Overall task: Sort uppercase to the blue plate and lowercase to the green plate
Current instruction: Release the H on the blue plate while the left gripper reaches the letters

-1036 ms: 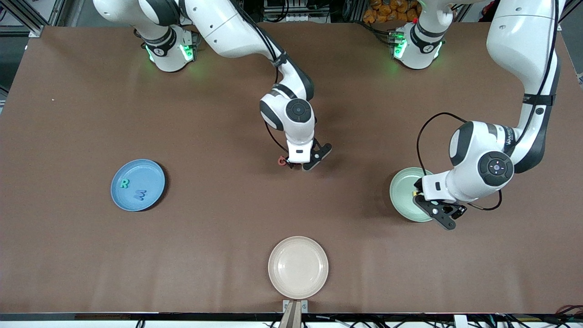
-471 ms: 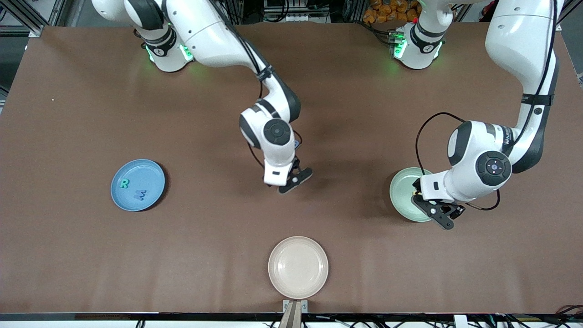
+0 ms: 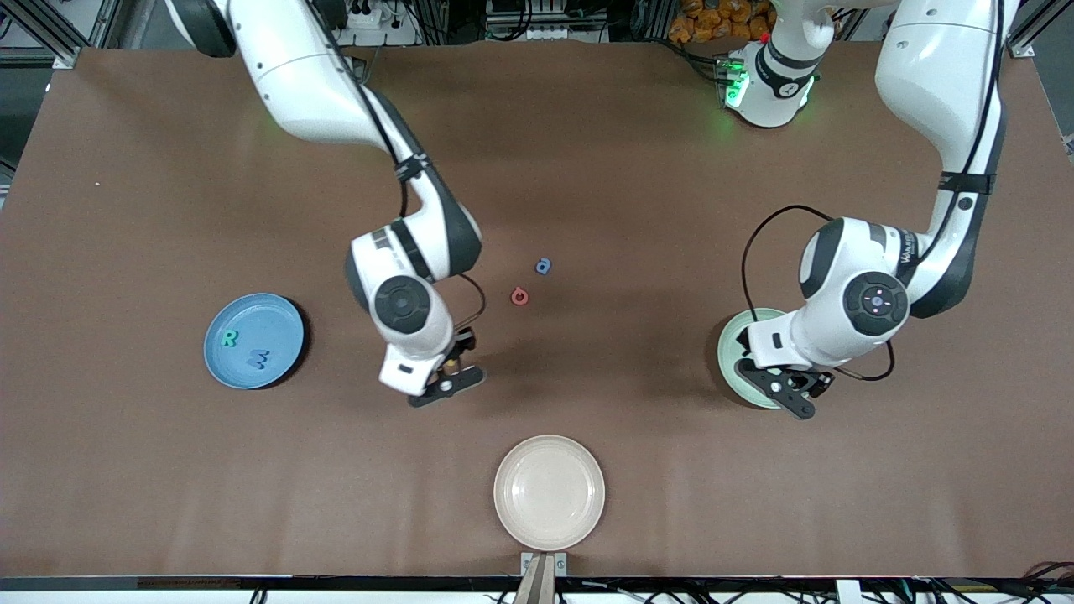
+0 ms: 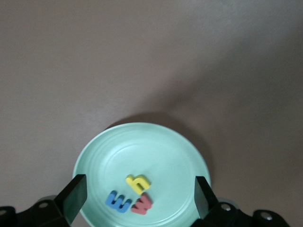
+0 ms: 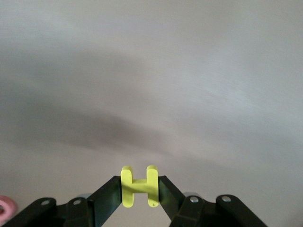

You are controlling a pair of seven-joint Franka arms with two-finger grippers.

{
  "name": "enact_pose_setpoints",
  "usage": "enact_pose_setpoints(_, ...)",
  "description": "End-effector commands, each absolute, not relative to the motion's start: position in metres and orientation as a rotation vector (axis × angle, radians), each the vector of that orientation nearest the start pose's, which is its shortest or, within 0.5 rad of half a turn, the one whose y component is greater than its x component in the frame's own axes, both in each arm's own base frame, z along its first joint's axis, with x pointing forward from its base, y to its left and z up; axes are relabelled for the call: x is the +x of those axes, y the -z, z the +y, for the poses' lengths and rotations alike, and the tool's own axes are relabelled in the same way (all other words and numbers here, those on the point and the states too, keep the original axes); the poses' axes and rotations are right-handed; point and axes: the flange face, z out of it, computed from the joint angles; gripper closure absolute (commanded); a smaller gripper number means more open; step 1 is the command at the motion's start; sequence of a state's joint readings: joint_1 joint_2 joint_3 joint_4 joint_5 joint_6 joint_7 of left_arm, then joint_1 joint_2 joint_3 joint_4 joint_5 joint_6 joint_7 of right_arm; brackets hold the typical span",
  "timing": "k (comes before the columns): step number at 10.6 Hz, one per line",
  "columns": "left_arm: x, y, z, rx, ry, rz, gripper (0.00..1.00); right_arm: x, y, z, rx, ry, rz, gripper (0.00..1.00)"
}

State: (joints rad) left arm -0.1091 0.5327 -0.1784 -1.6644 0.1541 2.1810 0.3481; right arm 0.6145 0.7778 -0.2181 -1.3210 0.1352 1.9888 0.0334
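Note:
My right gripper [image 3: 449, 375] hangs over bare table between the blue plate [image 3: 239, 373] and the loose letters, shut on a yellow uppercase H [image 5: 139, 186]. In the blue plate lie a green R [image 3: 228, 338] and a blue W [image 3: 259, 360]. A red ring letter [image 3: 520, 296] and a rounded blue letter [image 3: 543, 267] lie mid-table. My left gripper [image 4: 138, 198] is open over the green plate [image 4: 156, 142], which holds lowercase letters: a yellow h [image 4: 138, 182], a blue m [image 4: 118, 202] and a red letter [image 4: 142, 204]. The left arm hides most of the green plate [image 3: 728, 356] in the front view.
A cream-white plate [image 3: 549, 492] sits near the table's front edge, nearer the front camera than the loose letters. The red ring letter [image 5: 4, 208] also shows at the edge of the right wrist view.
The right arm has swung from the table's middle toward the blue plate, carrying the yellow H and uncovering the red ring and blue letter. The left arm shifted slightly over the green plate.

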Motion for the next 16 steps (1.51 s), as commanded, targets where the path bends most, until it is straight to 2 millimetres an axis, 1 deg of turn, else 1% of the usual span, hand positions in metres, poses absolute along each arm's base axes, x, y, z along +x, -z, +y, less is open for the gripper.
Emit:
enact_pose_setpoints(1, 0.645, -0.31, -0.192, -2.954, -0.035, 1.0, 0.0, 0.662, -0.282, 0.262, -3.147, -0.19, -0.565, 1.0)
enact_pose_setpoints(2, 0.64, -0.311, -0.208, -2.969, -0.037, 0.961, 0.0, 0.665, -0.289, 0.231, -3.126, -0.197, -0.612, 1.0)
enact_pose_setpoints(3, 0.632, -0.311, -0.231, -2.987, -0.039, 0.925, 0.0, 0.665, -0.295, 0.21, -3.112, -0.202, -0.627, 1.0)
enact_pose_setpoints(4, 0.621, -0.31, -0.256, -3.006, -0.044, 0.891, 0.0, 0.667, -0.297, 0.183, -3.1, -0.214, -0.639, 1.0)
enact_pose_setpoints(5, 0.608, -0.305, -0.285, -3.018, -0.057, 0.874, 0.0, 0.671, -0.296, 0.152, -3.085, -0.228, -0.66, 1.0)
enact_pose_setpoints(6, 0.594, -0.3, -0.312, -3.012, -0.067, 0.872, 0.0, 0.674, -0.291, 0.122, -3.075, -0.248, -0.668, 1.0)
enact_pose_setpoints(7, 0.581, -0.291, -0.334, -2.998, -0.086, 0.917, 0.0, 0.675, -0.286, 0.095, -3.059, -0.267, -0.685, 1.0)
enact_pose_setpoints(8, 0.572, -0.281, -0.349, -2.97, -0.098, 0.981, 0.0, 0.675, -0.279, 0.069, -3.045, -0.286, -0.693, 1.0)
enact_pose_setpoints(9, 0.555, -0.272, -0.377, -2.954, -0.106, 1.052, 0.0, 0.673, -0.271, 0.044, -3.023, -0.311, -0.709, 1.0)
enact_pose_setpoints(10, 0.543, -0.262, -0.394, -2.937, -0.106, 1.091, 0.0, 0.67, -0.266, 0.022, -3.008, -0.339, -0.713, 1.0)
enact_pose_setpoints(11, 0.532, -0.256, -0.409, -2.928, -0.112, 1.124, 0.0, 0.666, -0.26, 0.006, -2.999, -0.362, -0.7, 1.0)
enact_pose_setpoints(12, 0.518, -0.253, -0.427, -2.922, -0.12, 1.157, 0.0, 0.662, -0.253, -0.009, -2.992, -0.381, -0.677, 0.72)
enact_pose_setpoints(13, 0.511, -0.249, -0.437, -2.928, -0.113, 1.158, 0.0, 0.659, -0.248, -0.019, -2.987, -0.406, -0.647, 0.01)
enact_pose_setpoints(15, 0.496, -0.244, -0.458, -2.932, -0.099, 1.184, 0.0, 0.657, -0.246, -0.018, -2.976, -0.436, -0.644, 0.0)
enact_pose_setpoints(16, 0.49, -0.239, -0.464, -2.951, -0.105, 1.131, 0.0, 0.657, -0.246, -0.017, -2.978, -0.435, -0.642, 0.0)
